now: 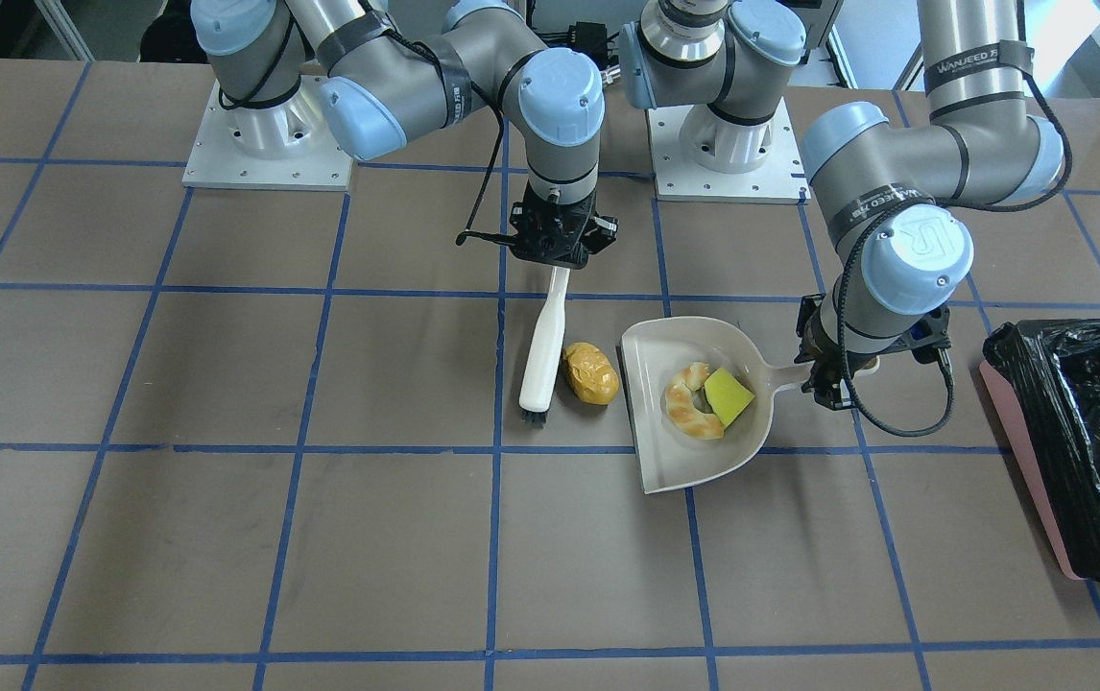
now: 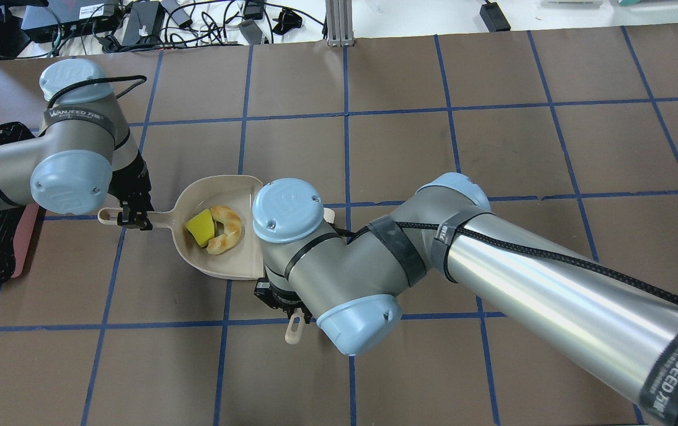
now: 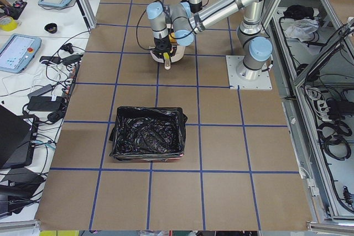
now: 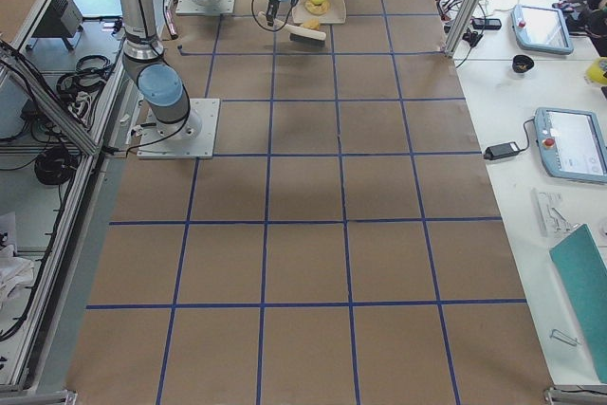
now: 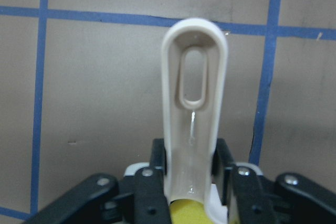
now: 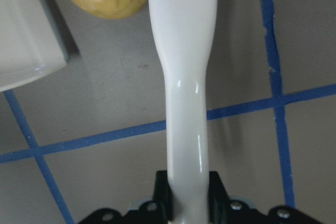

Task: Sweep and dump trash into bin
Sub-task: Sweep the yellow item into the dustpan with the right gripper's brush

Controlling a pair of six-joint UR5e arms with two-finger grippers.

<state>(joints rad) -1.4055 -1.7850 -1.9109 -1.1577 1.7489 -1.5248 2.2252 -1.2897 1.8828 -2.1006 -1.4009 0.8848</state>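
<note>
- As seen from across the table, noted left gripper clamped on the handle of the dustpan, fingers pressed against both its sides.
- Noted dustpan resting on table, mouth turned toward brush.
- Found croissant and sponge inside dustpan, touching each other.
- Found roll on table between brush and dustpan mouth, just beside the brush head, just short of the lip.
- Noted right gripper closed tight on brush handle, dark bristles at the far end beside roll.
- Located bin, black-lined, at table's end on robot's left, well apart from dustpan.
</note>
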